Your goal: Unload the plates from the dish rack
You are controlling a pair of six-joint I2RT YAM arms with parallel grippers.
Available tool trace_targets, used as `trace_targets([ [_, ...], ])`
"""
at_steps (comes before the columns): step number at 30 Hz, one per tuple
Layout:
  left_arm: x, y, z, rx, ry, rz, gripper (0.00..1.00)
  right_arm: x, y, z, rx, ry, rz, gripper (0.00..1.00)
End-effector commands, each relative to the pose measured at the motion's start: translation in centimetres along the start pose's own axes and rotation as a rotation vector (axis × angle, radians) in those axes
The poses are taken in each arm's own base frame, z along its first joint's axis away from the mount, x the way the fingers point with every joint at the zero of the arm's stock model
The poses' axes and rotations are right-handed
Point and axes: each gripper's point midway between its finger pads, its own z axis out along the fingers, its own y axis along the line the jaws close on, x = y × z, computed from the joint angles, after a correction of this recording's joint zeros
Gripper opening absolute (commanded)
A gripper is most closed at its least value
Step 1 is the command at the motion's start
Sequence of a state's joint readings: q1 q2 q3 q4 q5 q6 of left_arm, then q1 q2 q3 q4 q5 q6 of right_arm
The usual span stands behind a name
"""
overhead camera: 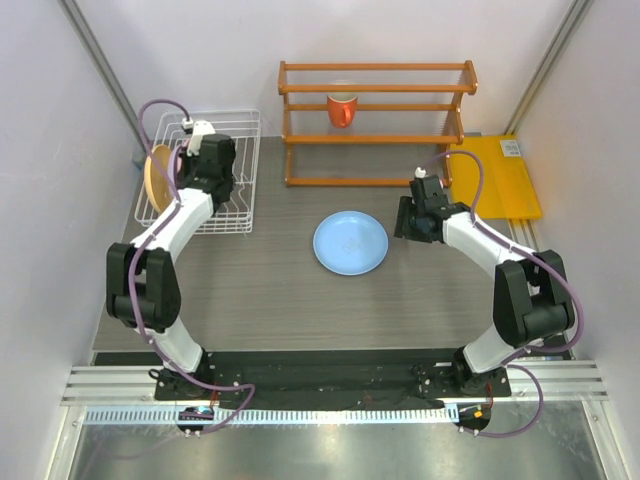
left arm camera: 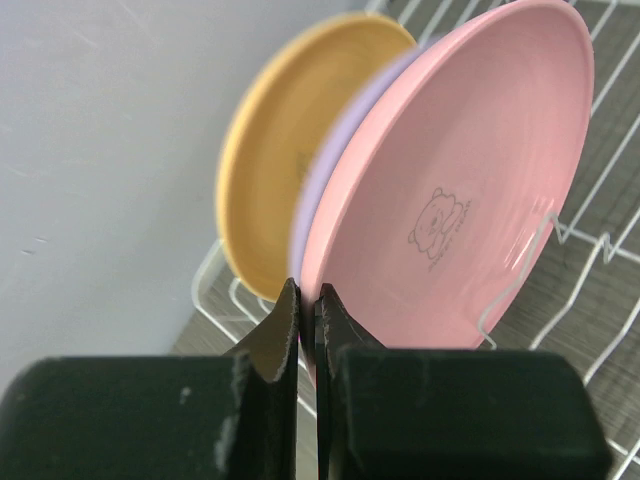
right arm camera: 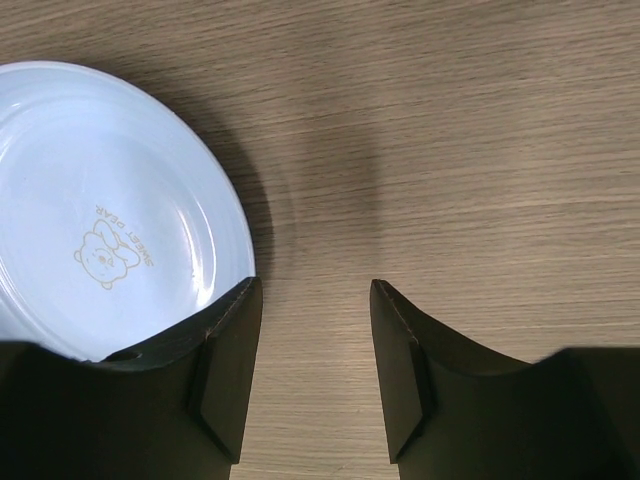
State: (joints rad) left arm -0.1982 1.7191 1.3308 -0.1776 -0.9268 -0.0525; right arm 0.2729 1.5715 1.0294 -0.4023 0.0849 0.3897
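- At the far-left corner of the table (overhead camera: pixel 300 305), the dish rack (overhead camera: pixel 228 226) holds three plates standing on edge between its wire dividers.
- Seen from the left wrist, the orange-yellow plate (left arm camera: pixel 275 160) stands nearest the left edge, the lilac plate (left arm camera: pixel 322 175) shows only as a thin sliver in front of it, and the pink plate (left arm camera: pixel 450 190) comes next, its face printed with a small bear.
- The left gripper (left arm camera: pixel 306 295) sits over the rack with its fingers drawn almost together, pinching the lower rim of the pink plate; a pink strip shows in the narrow slit between them.
- The light blue plate (overhead camera: pixel 350 243) lies flat near the middle of the table, outside the rack.
- The right gripper (right arm camera: pixel 316 287) hangs just right of the light blue plate with its fingers spread apart and nothing between them but bare wood; its left finger overlaps the plate's edge in the wrist view.
- An orange wooden shelf (overhead camera: pixel 370 181) stands along the far edge with an orange mug (overhead camera: pixel 342 108) on it.
- A yellow board (overhead camera: pixel 495 185) lies at the far-right corner.
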Motion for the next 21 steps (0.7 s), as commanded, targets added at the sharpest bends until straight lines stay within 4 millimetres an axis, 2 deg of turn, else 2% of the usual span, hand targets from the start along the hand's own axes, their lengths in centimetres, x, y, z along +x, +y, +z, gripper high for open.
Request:
trace_targets([
  [1, -8.6, 5.4, -3.8, -0.035, -0.176, -0.196, 0.0, -0.6, -0.5, -1.1, 0.015, -0.035, -0.01, 0.53],
  [5, -9.8, 7.3, -5.1, -0.079, -0.202, -0.178, 0.0, -0.7, -0.5, -1.4, 0.016, -0.041, -0.008, 0.53],
  [10, -11.0, 8.4, -7.5, -0.073, -0.238, -0.19, 0.0, -1.4, -0.3, -2.5, 0.001, -0.068, -0.005, 0.56],
  [14, -10.8, 6.7, -10.0, 0.091, -0.237, -0.225, 0.0, -2.3, 1.0, -4.0, -0.07, -0.097, -0.006, 0.61],
  [15, -10.7, 4.8, -10.5, 0.199, -0.226, -0.268, 0.0, -2.8, 1.6, -4.6, -0.1, -0.108, -0.005, 0.62],
  [17, -9.5, 3.3, -11.6, 0.313, -0.18, -0.28, 0.0, -3.6, 3.4, -6.0, -0.194, -0.126, -0.004, 0.64],
  [18, -8.8, 1.6, -12.3, 0.404, -0.152, -0.318, 0.0, -4.1, 4.1, -6.7, -0.226, -0.142, -0.005, 0.64],
  [21, -7.0, -1.4, -13.9, 0.559, -0.094, -0.351, 0.0, -5.2, 6.5, -8.5, -0.338, -0.185, -0.007, 0.68],
])
